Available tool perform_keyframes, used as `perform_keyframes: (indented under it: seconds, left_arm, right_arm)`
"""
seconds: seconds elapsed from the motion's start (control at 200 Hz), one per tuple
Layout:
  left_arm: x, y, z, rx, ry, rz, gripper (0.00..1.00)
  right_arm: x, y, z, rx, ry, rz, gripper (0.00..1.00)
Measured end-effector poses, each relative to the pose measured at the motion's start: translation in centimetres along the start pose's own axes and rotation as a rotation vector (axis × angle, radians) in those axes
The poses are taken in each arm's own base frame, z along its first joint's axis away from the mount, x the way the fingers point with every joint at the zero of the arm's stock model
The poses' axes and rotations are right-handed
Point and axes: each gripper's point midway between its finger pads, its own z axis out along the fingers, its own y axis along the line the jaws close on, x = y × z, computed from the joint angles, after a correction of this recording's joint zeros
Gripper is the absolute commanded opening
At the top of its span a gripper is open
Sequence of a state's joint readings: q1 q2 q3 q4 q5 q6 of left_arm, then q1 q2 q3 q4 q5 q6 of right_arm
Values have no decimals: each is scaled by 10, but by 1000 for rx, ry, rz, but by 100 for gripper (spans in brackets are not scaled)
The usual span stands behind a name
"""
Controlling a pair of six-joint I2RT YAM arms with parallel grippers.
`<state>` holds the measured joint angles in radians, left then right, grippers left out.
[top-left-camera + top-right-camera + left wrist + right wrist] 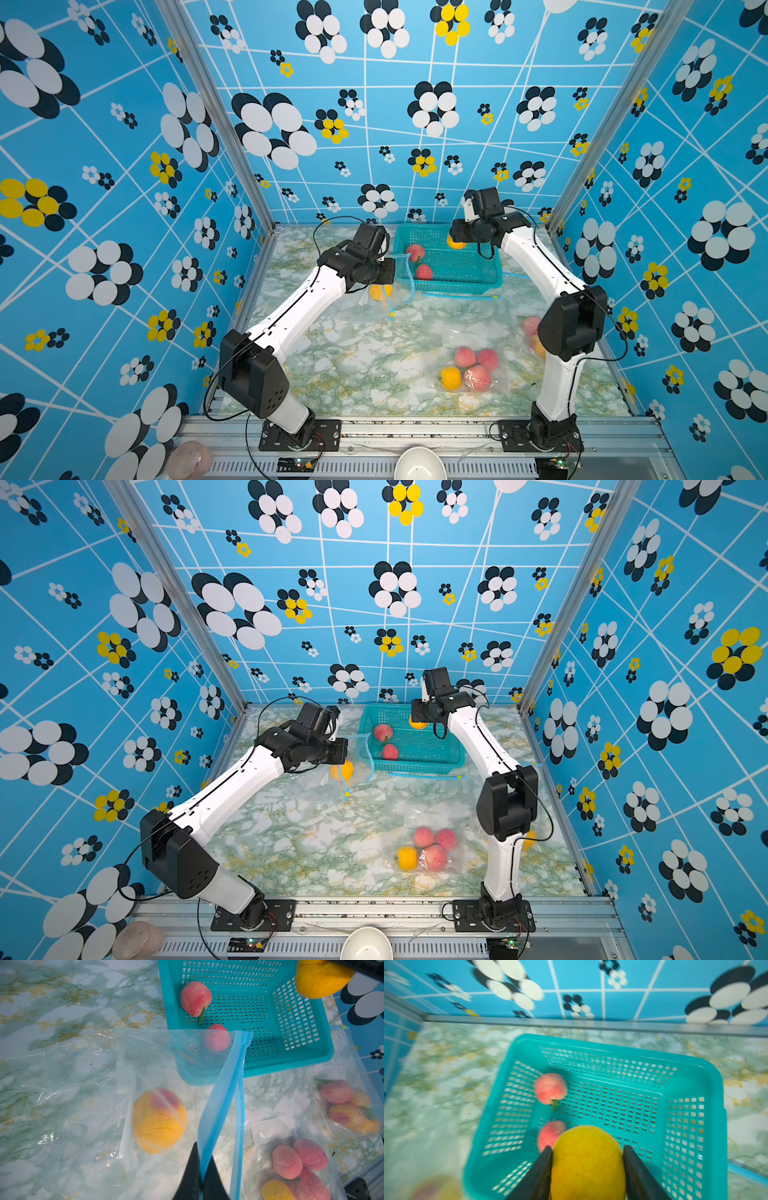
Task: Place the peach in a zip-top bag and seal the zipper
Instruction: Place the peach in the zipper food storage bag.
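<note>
Left fingers point(188, 1174) pinch zip-top bag point(220, 1105), right fingers point(537, 1176) clasp yellow peach point(587, 1163) — marbled tabletop point(353, 353), flowered walls point(374, 124).

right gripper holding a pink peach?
No, the right gripper grips a yellow peach over the basket; the pink peaches lie in it.

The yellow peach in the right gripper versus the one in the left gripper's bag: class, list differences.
The gripped peach hangs above the basket; the bagged peach lies on the table. The gripped peach is plain yellow; the bagged peach has a red blush. Both mostly yellow.
</note>
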<state>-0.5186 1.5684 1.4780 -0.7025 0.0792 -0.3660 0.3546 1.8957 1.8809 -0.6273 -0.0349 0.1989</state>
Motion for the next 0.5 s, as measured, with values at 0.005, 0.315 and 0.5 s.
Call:
perform_keyframes:
  seconds: [0.005, 0.315, 0.5]
  left_arm:
    - [0, 0, 0, 0, 0, 0, 7]
    - [1, 4, 2, -3, 1, -7, 7]
    - [-1, 7, -2, 0, -11, -15, 7]
  right_arm:
    - [0, 2, -1, -5, -3, -2, 54]
    - [46, 133, -73, -442, -56, -112, 55]
    - [98, 160, -44, -551, 78, -67, 53]
